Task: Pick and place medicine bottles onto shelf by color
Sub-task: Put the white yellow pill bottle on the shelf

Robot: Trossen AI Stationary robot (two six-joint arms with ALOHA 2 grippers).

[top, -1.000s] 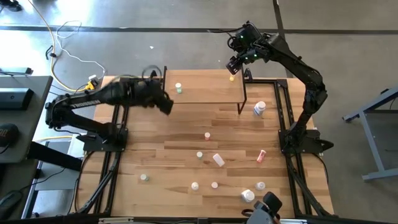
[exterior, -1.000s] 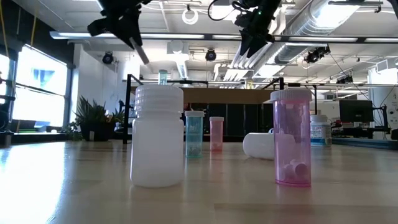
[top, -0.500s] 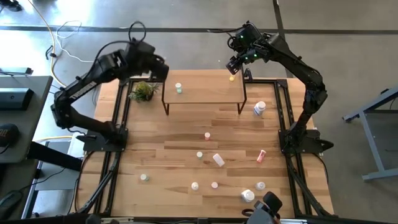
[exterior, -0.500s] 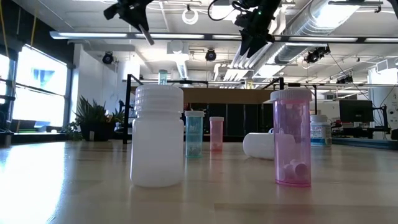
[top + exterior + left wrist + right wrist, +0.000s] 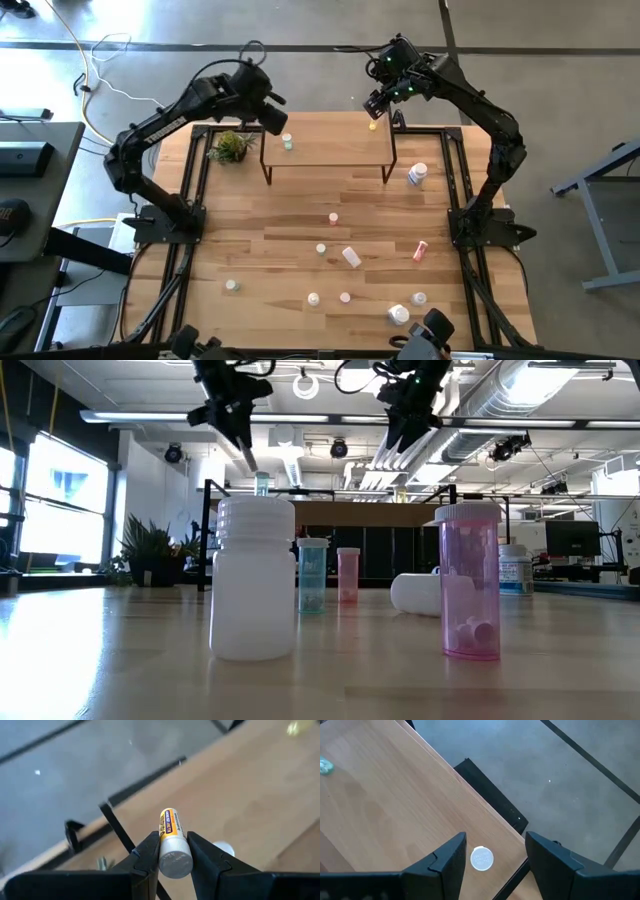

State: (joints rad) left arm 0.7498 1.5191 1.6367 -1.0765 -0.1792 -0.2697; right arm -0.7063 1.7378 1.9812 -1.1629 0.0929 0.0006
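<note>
**Visitor:** An open workshop, grey floor, a pale wooden worktop [image 5: 290, 230] between two dark arms. How many medicine bottles [image 5: 351, 257] do you count?

**Technician:** Ten on the worktop: eight small ones scattered over the near half, a larger white one [image 5: 399, 314] at the near right, and another [image 5: 417, 175] just beside the shelf's right legs. Two more stand on the shelf [image 5: 330, 150]: a green bottle [image 5: 287, 142] near its left end and a yellow bottle [image 5: 373, 125] at its far right corner. A thirteenth is in the air. There is one shelf and one small plant [image 5: 232, 146], just left of it.

**Visitor:** What has changed over the last second?

**Technician:** The left arm has swung from in front of the shelf's left end to above it, uncovering the plant. The right arm has not moved.

**Visitor:** And the pincers?

**Technician:** The left pincer [image 5: 277, 122] is clamped tight on a yellow-labelled bottle [image 5: 172, 845] with a white cap, held above the shelf's left end, close to the green bottle. The right pincer [image 5: 376, 104] hangs over the far right corner with its fingers spread and empty, the yellow bottle directly below and untouched.
</note>
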